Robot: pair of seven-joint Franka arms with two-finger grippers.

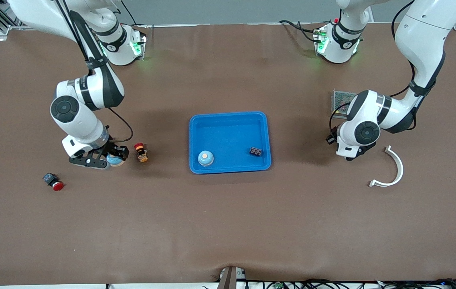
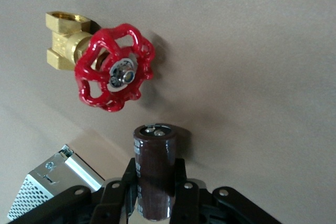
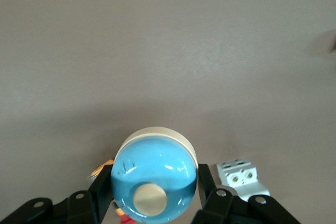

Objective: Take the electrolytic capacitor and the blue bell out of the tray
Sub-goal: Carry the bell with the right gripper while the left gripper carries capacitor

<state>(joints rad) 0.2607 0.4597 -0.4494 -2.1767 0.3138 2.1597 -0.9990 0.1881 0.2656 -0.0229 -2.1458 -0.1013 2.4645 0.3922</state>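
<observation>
My right gripper is shut on a blue bell with a cream button, gripping its dome from both sides. In the front view this bell and the right gripper sit well above the table toward the right arm's end. My left gripper is shut on a dark brown capacitor, a cylinder held lengthwise between the fingers. In the front view the left arm's wrist hides both. A blue tray at mid-table holds another blue bell and a small black part.
A red and yellow push button stands beside the right gripper; a red-capped button lies nearer the camera. A white terminal block shows beside the bell. By the left gripper are a red-handled brass valve, a perforated metal box and a white curved piece.
</observation>
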